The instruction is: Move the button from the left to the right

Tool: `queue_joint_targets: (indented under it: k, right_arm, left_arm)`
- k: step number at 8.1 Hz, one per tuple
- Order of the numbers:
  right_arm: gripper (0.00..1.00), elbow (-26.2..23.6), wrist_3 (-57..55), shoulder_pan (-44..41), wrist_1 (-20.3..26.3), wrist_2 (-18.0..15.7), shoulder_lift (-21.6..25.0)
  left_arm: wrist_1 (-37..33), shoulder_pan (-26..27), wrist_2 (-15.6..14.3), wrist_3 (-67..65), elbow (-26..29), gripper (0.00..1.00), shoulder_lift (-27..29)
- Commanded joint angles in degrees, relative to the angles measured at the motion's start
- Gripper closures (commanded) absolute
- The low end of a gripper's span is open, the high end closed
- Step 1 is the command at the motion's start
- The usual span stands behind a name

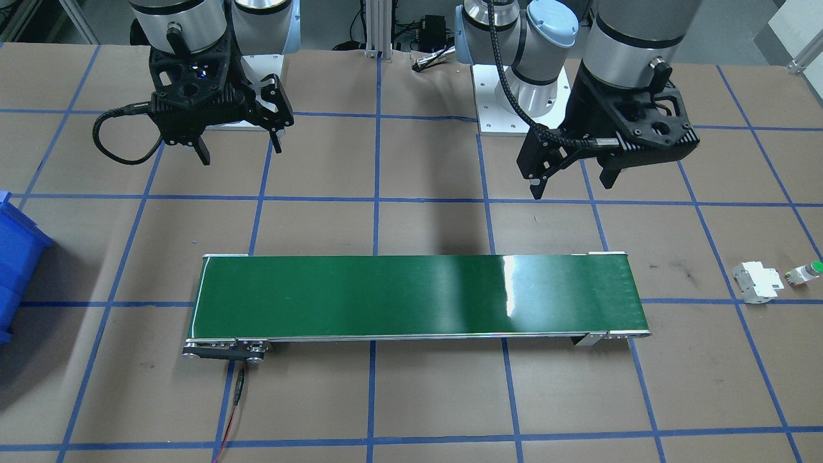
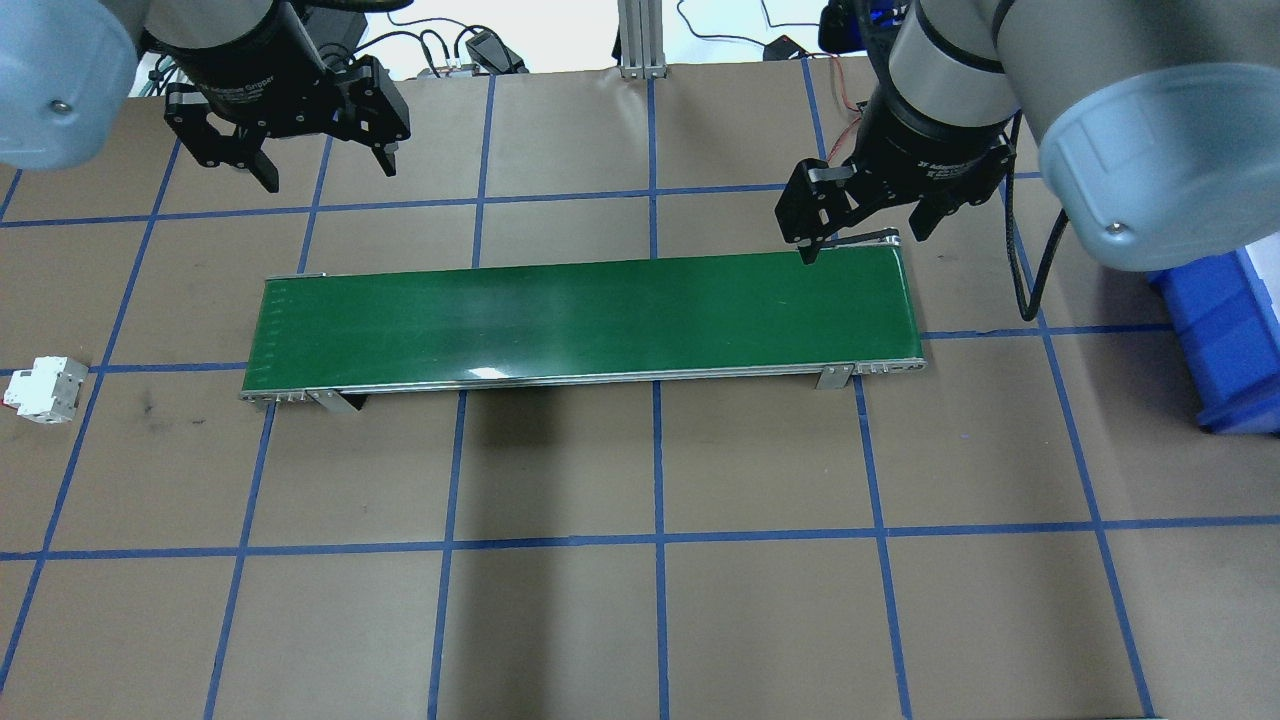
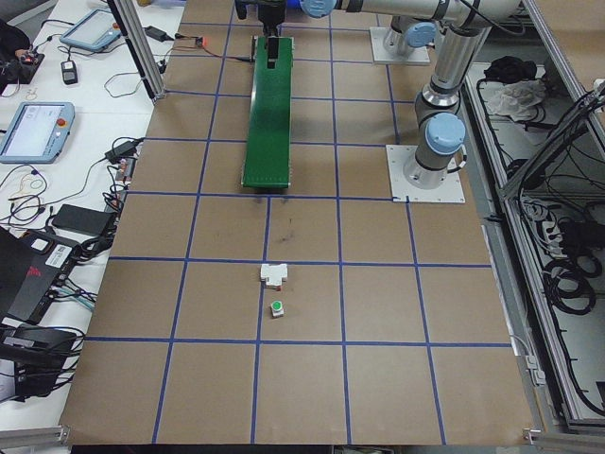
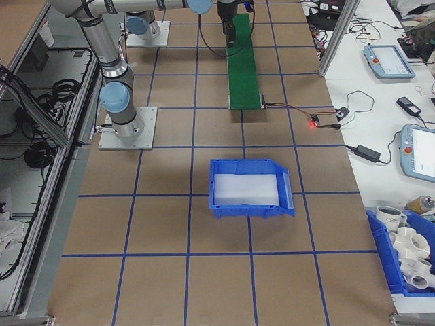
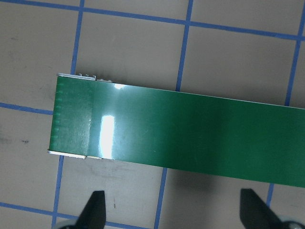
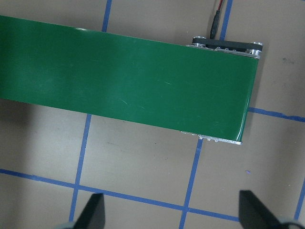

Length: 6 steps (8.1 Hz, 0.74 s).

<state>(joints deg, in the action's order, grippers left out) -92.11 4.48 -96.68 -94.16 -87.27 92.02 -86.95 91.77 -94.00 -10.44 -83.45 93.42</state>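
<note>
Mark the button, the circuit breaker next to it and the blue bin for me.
button (image 1: 809, 271), exterior front-facing view, on its green cap.
circuit breaker (image 1: 759, 281), exterior front-facing view, on the middle of its white body.
blue bin (image 4: 249, 206), exterior right view, on its near front wall.

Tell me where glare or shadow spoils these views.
Front-facing view: a bright glare stripe crosses the belt, and a soft shadow darkens the table behind it. Left wrist view: a white glare patch on the belt near its end. Overhead view: faint sheen on the belt, dark shadow on the table in front. The button is evenly lit.
</note>
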Motion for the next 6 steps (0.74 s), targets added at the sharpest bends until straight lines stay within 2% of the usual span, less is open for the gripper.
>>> queue_joint_targets:
  k: [1, 3, 4, 6]
  right_arm:
    - [0.00, 0.0, 0.1, 0.0, 0.0, -0.1, 0.0]
    - [0.00, 0.0, 0.1, 0.0, -0.1, -0.1, 0.0]
    - [0.00, 0.0, 0.1, 0.0, -0.1, -0.1, 0.0]
    - [0.00, 0.0, 0.1, 0.0, 0.0, -0.2, 0.0]
  left_arm:
    - [0.2, 0.3, 0.0, 2.8, 0.0, 0.00, -0.3]
    - [-0.5, -2.0, -0.2, 10.6, 0.0, 0.00, -1.1]
    - [-1.3, -5.6, -0.2, 16.4, 0.0, 0.00, -1.5]
    - [-3.9, -17.4, 0.0, 34.8, 0.0, 0.00, -1.7]
